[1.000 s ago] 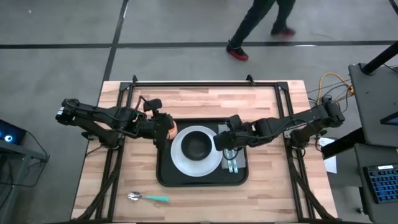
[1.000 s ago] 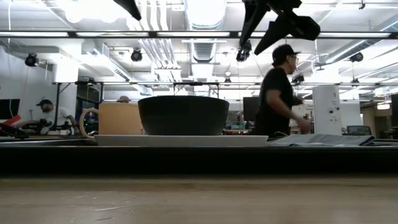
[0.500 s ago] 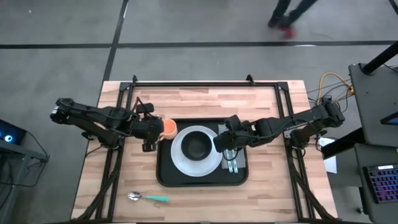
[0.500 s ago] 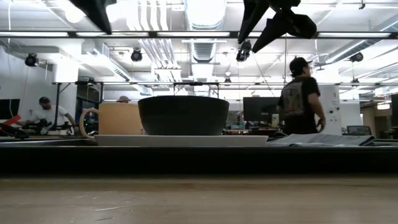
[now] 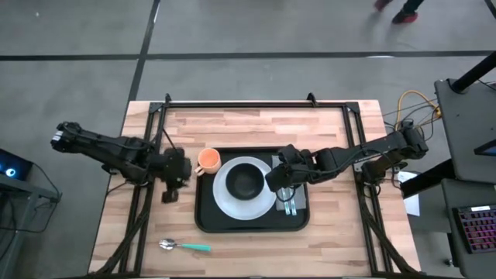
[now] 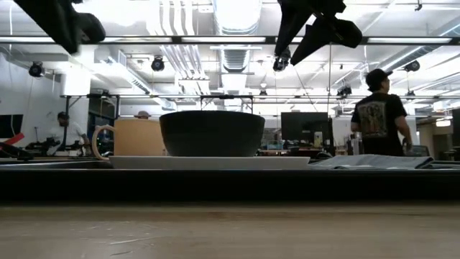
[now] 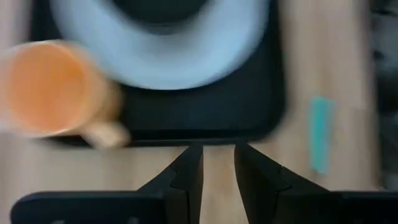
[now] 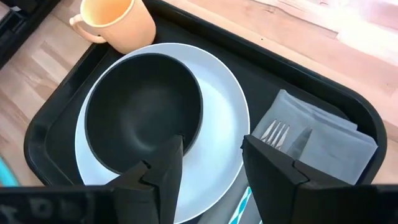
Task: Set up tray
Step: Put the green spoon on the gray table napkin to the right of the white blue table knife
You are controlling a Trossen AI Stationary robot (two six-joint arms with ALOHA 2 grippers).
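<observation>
**Two arms flank a loaded tray**

We see the tray lying near the middle of the wooden counter. On the tray sits a white plate carrying a dark bowl. An orange mug stands upright in the tray's far left corner, just beside the plate. On the tray's right side lies a grey napkin with a fork and a knife resting on it.

Our left gripper hangs over bare counter just left of the tray, apart from the mug, its fingers set narrowly apart and holding nothing. Our right gripper hovers above the tray between the plate and the napkin, its fingers spread fairly wide and empty.

A spoon with a teal handle lies on the counter beyond the tray's near left corner. Past the counter, a person stands in the room.
</observation>
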